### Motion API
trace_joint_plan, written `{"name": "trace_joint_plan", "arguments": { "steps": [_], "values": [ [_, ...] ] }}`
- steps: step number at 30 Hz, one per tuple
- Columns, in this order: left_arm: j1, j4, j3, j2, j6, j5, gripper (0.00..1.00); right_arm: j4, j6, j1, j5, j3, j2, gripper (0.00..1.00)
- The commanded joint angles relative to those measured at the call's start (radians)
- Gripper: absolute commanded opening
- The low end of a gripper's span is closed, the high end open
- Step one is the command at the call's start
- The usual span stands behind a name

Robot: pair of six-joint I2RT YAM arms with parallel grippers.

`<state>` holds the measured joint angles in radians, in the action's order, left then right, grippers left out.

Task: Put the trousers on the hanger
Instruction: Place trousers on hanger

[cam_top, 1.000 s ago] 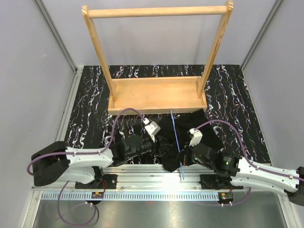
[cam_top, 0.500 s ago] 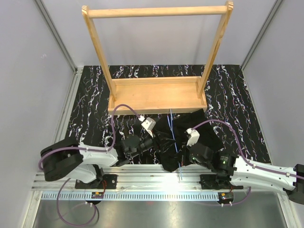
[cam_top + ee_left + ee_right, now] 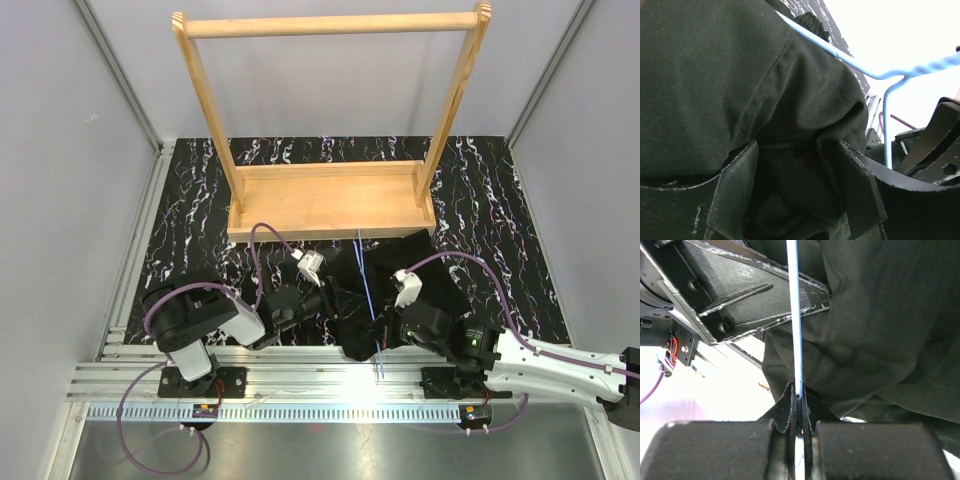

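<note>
**Top view.** A large, wrinkled pair of black soft-fabric trousers (image 3: 445,290) lies heaped on the black, white-veined table top (image 3: 180,230). It sits near and centre, just in front of the light wooden rack frame (image 3: 330,205). A thin light-blue wire hanger (image 3: 366,275) crosses the heap from far to near, and its near end sticks out over the silver rail (image 3: 290,358). The left gripper (image 3: 330,298) reaches in at the heap's left edge. The right gripper (image 3: 385,335) meets the wire from the right. One arm on the cloth and the other on the wire looks like a set-up for feeding fabric over the hanger. Bare table shows to the left and right of the heap. The rack base closes off the far side and the rail closes off the near side.

**Left wrist view.** The two fingers stand apart with a bulge of trouser fabric sitting in the gap between them, not pinched. The blue wire passes above and to the right, close to the cloth. The other arm's dark body crowds the right side, so there is little room to move rightward.

**Right wrist view.** The fingers are pressed together on the blue wire, holding it steady and lined up away from the camera. Trouser fabric lies to the right of the wire, right up against it. The left arm's finger lies close on the far left, so the two arms have little room between them.
</note>
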<state>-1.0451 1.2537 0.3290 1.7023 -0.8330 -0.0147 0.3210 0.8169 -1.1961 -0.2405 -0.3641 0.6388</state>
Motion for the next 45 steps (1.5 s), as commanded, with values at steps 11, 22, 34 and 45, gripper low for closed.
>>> {"name": "trace_joint_plan", "arguments": {
  "steps": [11, 22, 34, 45],
  "values": [
    [0.005, 0.412, -0.028, -0.081, -0.029, 0.022, 0.66, -0.011, 0.01, -0.003, -0.011, -0.002, -0.013, 0.0],
    [0.008, 0.411, -0.047, -0.187, -0.023, 0.016, 0.66, -0.014, 0.008, -0.003, -0.008, -0.012, -0.001, 0.0],
    [0.007, 0.378, 0.047, -0.141, -0.028, 0.044, 0.66, -0.025, 0.008, -0.003, 0.0, -0.012, 0.018, 0.0],
    [0.007, 0.411, 0.127, -0.024, -0.077, 0.088, 0.56, -0.011, 0.013, -0.005, -0.003, -0.004, -0.002, 0.0]
  ]
}}
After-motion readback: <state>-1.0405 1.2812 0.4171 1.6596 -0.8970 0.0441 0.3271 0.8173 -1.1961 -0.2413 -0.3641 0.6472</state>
